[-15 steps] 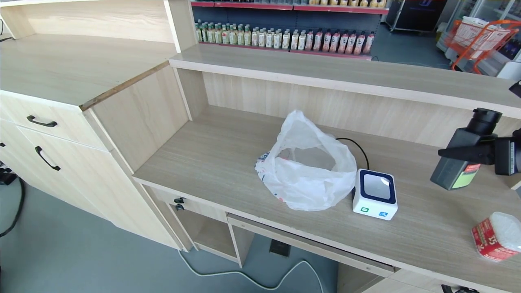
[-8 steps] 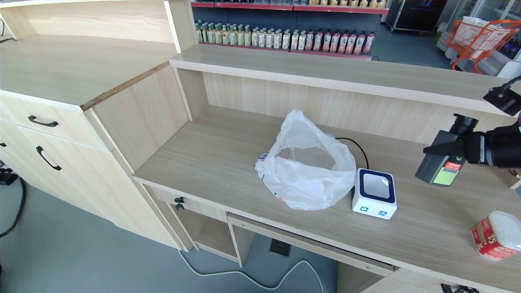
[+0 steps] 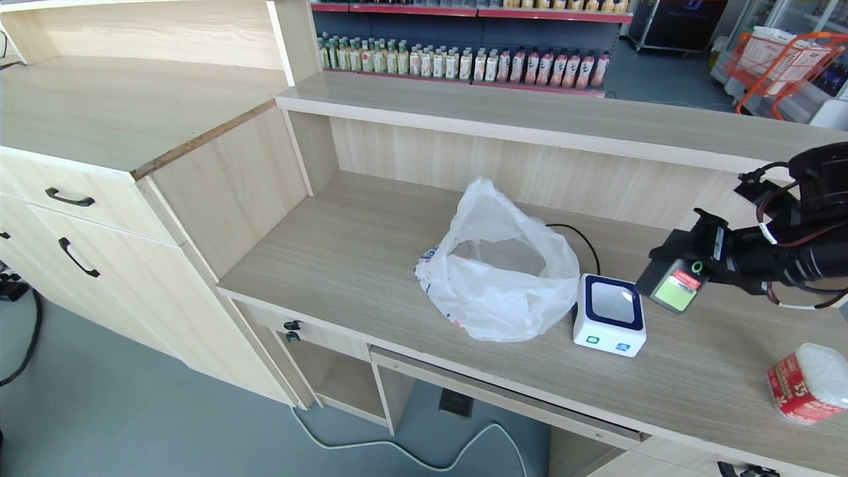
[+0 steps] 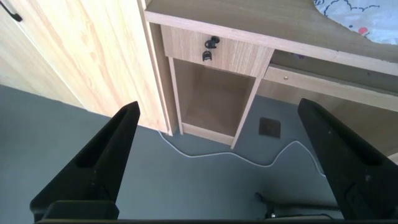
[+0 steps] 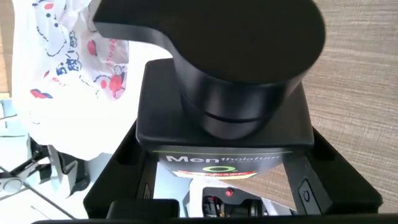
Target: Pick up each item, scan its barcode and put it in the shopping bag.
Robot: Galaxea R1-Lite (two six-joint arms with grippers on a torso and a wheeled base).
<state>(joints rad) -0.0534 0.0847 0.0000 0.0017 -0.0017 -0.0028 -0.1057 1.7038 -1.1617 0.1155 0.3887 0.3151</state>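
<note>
My right gripper (image 3: 695,255) is shut on a dark grey bottle (image 3: 676,275) with a black cap and a green label. It holds the bottle tilted just above and to the right of the white barcode scanner (image 3: 609,322). In the right wrist view the bottle (image 5: 224,130) sits between my fingers, with the shopping bag (image 5: 68,81) beyond it. The white plastic shopping bag (image 3: 500,268) stands open on the counter, left of the scanner. My left gripper (image 4: 217,168) is held open in front of the counter, over the grey floor.
A red and white packet (image 3: 811,384) lies at the counter's right end. The scanner's black cable (image 3: 583,242) runs behind the bag. A raised wooden ledge (image 3: 530,116) borders the back of the counter. A cupboard with drawers (image 3: 73,225) stands at the left.
My right arm has carried the bottle down and to the left, from the counter's right side to just beside the scanner, tipping it over. The bag and scanner have stayed put.
</note>
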